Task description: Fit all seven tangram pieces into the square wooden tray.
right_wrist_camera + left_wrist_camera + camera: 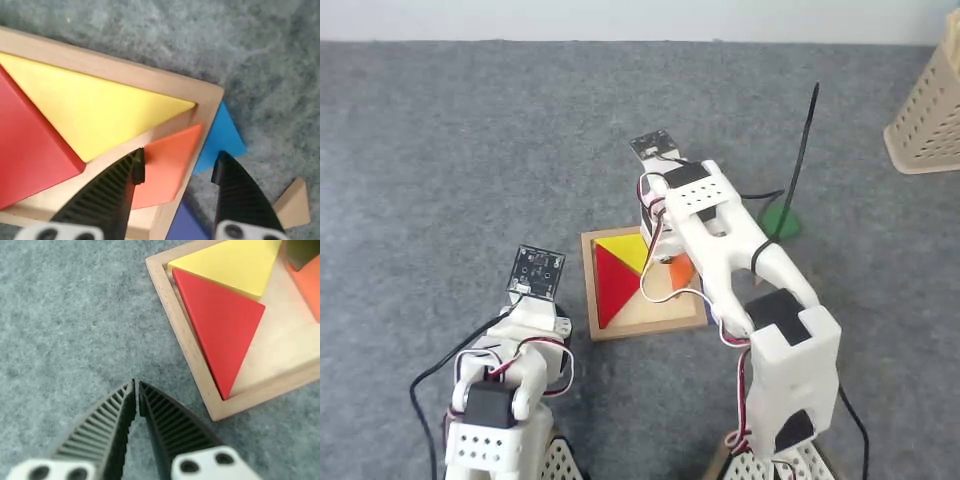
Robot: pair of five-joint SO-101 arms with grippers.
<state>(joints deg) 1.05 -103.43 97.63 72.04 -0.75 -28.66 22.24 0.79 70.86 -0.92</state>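
Observation:
The square wooden tray lies on grey carpet at mid-table. Inside it, a yellow triangle and a red triangle lie flat side by side. An orange piece sits against the tray's wall, between the open fingers of my right gripper; one finger is inside the tray, the other outside it. Outside that wall lie a light blue piece, a dark blue piece and a tan wooden piece. My left gripper is shut and empty above the carpet beside the tray's corner.
A beige perforated basket stands at the far right. A green tangram piece is just beyond the tray, next to the right arm. Bare carpet stretches left of and behind the tray.

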